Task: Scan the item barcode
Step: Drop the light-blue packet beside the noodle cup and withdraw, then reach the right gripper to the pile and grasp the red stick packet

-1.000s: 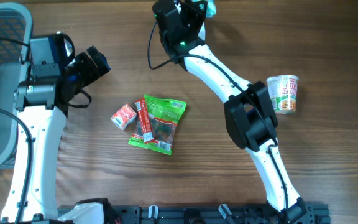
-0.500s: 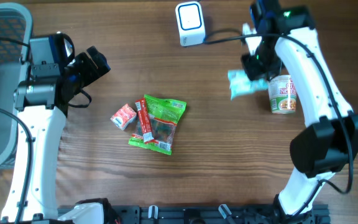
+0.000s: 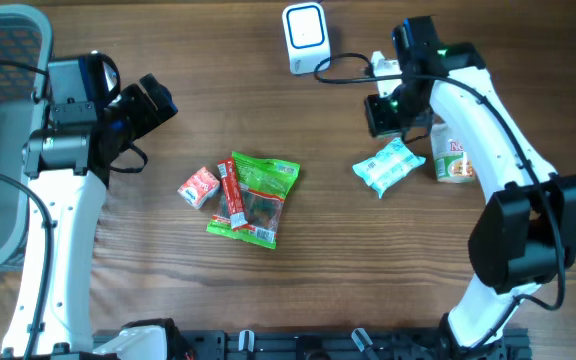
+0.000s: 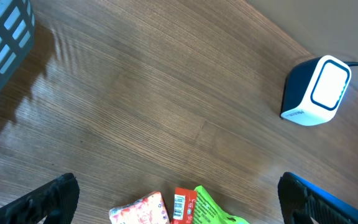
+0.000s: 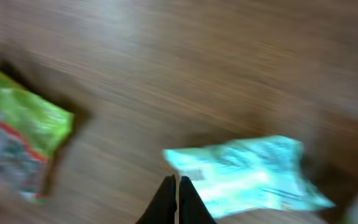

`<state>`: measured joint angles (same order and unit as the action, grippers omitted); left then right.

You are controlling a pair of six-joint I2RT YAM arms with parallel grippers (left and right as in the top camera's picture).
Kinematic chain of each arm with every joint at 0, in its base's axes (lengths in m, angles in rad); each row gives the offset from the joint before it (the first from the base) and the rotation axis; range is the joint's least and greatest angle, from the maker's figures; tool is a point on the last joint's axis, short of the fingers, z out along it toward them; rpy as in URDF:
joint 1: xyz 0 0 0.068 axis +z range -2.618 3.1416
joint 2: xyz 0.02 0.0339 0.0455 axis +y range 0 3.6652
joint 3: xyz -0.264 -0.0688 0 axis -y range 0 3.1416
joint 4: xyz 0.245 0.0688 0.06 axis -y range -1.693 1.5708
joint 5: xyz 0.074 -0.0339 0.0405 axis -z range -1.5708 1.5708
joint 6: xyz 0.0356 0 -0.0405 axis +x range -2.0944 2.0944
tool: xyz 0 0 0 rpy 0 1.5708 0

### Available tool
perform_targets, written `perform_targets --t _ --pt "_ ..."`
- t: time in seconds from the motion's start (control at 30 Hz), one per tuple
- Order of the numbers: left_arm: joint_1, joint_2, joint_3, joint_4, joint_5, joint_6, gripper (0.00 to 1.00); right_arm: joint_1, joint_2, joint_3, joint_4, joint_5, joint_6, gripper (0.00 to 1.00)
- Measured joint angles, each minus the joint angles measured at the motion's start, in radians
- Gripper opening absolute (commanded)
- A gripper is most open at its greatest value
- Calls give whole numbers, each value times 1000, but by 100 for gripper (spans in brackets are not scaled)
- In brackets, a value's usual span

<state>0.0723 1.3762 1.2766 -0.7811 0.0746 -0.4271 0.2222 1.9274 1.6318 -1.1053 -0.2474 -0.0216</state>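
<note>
Shifting teal packet (image 3: 388, 165) down to 5 o'clock of scanner (image 3: 305, 38), keeping right gripper (image 5: 178, 186) shut (holding? unclear), left gripper (image 3: 156, 100) gaping empty; probably needing barcode facing scanner squarely.

White links, blk joints (image 3: 518, 245) on left arm (image 3: 63, 230) + right arm (image 3: 488, 110); right gripper (image 5: 177, 182) blk.

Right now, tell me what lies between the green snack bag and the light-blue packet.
Nothing: the overhead view shows only bare wooden table between the green snack bag and the light-blue packet.
</note>
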Motion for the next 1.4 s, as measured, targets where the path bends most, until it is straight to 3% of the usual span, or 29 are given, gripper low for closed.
perform_targets --t 0.03,0.2,0.47,0.57,0.63,0.67,0.7,0.73,0.8,0.87,0.9,0.97,1.17,1.27,1.33,1.4 --pt "0 0 0 0 0 0 100 17 -4 -37 59 -15 46 17" --pt "0 0 0 0 0 0 100 111 -6 -331 336 5 155 13" --pt "0 0 0 0 0 0 100 91 -6 -388 158 331 211 12" --pt "0 0 0 0 0 0 100 91 -21 -386 114 305 193 17" --pt "0 0 0 0 0 0 100 103 -104 -377 151 151 174 22" --pt "0 0 0 0 0 0 100 111 -137 -370 179 91 174 27" --pt "0 0 0 0 0 0 100 140 -186 -360 262 -27 181 42" --pt "0 0 0 0 0 0 100 165 -206 -354 299 -76 190 50" --pt "0 0 0 0 0 0 100 248 -229 -348 386 -148 211 100" --pt "0 0 0 0 0 0 100 370 -227 -351 506 -204 250 95" --pt "0 0 0 -1 0 0 100 417 -227 -357 582 -217 288 80" --pt "0 0 0 0 0 0 100 518 -224 -365 681 -192 375 66" --pt "0 0 0 0 0 0 100 702 -124 -367 745 2 475 56" --pt "0 0 0 0 0 0 100 719 -37 -368 748 63 492 52" --pt "0 0 0 0 0 0 100 719 -12 -369 748 93 496 41" --pt "0 0 0 0 0 0 100 719 -11 -369 747 105 509 40"
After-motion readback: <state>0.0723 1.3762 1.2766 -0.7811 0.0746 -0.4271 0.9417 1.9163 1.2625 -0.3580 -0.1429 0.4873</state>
